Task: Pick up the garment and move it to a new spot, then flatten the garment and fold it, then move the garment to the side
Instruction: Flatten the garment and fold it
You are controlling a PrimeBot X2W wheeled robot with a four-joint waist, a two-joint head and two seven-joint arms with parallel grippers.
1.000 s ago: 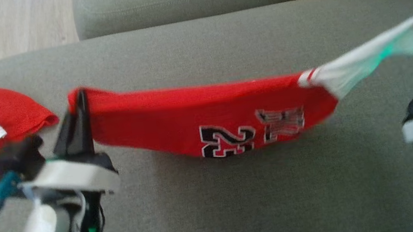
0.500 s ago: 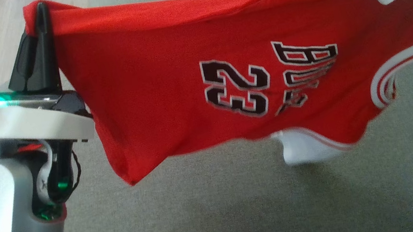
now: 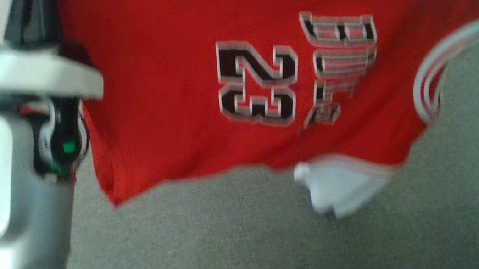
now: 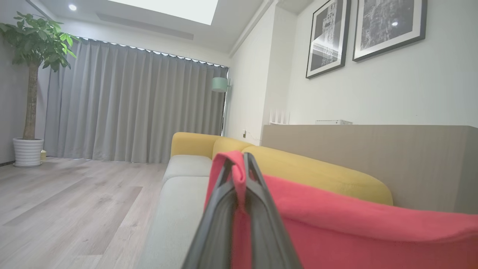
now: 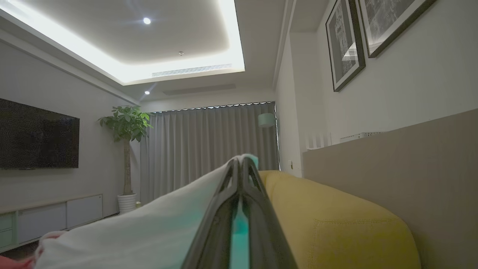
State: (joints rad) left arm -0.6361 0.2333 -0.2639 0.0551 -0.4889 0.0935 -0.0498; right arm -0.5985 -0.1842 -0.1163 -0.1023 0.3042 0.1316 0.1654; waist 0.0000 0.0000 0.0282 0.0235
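jersey first: the red mesh basketball jersey with the black-and-white 23 (image 3: 199, 112) hangs in the air between my two claws. its long axis runs straight across from my left to my right, above the grey fabric sofa seat (image 3: 237, 255). my left claw (image 4: 239, 158) is pinched together on a red corner of it, with cloth bunched between the fingertips. my right claw (image 5: 242, 160) is clamped on a white edge at the other end. the body sags below the line between them, number side toward my head, and its lower edge and a white flap appear to hang clear of the cushion. i judge the carry to a new spot is the step in hand. laying it flat turns on both claws holding that span level and taut, with neither arm the nearer one.
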